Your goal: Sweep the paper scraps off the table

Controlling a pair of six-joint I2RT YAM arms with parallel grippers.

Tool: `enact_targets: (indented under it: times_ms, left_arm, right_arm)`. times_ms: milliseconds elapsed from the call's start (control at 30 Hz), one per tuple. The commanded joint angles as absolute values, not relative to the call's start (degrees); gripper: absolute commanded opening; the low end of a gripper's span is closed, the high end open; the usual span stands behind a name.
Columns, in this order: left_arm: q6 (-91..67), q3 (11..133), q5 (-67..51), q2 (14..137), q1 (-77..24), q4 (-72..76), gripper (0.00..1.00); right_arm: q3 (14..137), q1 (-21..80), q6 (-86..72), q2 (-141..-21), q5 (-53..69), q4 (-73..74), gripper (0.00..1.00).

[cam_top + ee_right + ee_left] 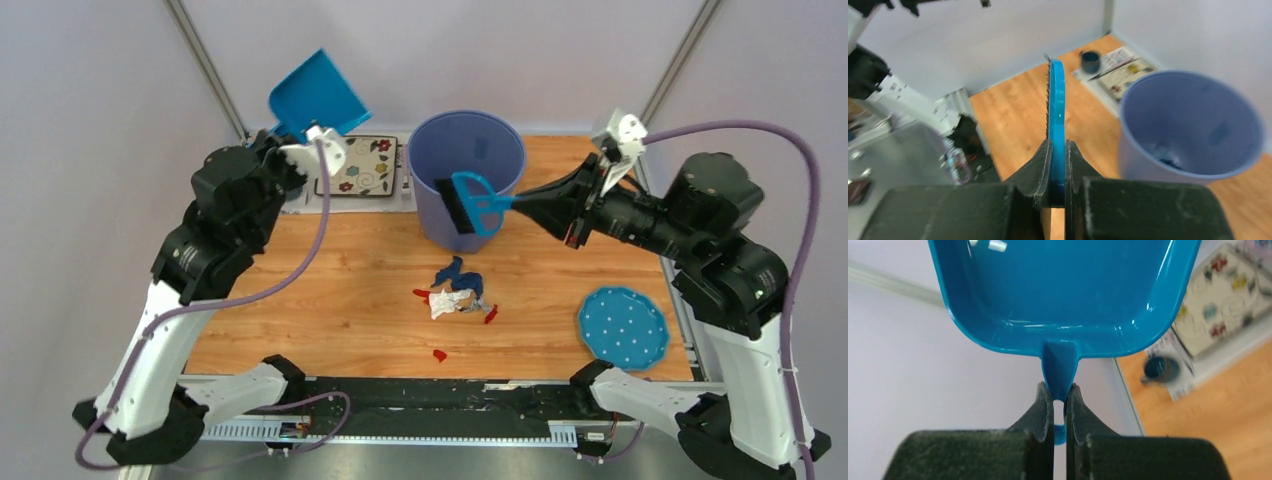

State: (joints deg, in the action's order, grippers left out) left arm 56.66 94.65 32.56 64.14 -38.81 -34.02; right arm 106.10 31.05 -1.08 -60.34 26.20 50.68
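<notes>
Orange table (340,300) under both arms aloft (dustpan (315,95) left, brush (475,205) right)

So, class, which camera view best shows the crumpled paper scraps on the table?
Top external: the small crumpled paper scraps lie in plain sight on the orange-brown wooden table. Neither wrist view shows them there.

we saw a blue dustpan (315,95) raised near a patterned placemat (365,165), and a blue brush (475,205) at a lavender bin's (428,205) rim. a polka-dot plate (622,327) lay front right.
</notes>
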Motion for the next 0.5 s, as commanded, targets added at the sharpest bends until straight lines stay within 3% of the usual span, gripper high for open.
enact_targets:
  times_ms: [0,233,467]
  left_arm:
    - [37.8,83.8,19.5,58.7,-27.9,-58.4,0.00]
    - [31.9,56.3,2.7,52.6,-23.1,-68.3,0.00]
    - [33.8,44.5,-1.8,57.7,-23.3,-64.0,0.00]
  right_arm:
    - [98.9,36.2,-2.9,-62.1,29.0,58.2,0.00]
    - [82.8,46.5,-11.9,-62.4,10.3,58.5,0.00]
    - [75.3,49.7,-17.6,-69.0,-10.0,53.4,0.00]
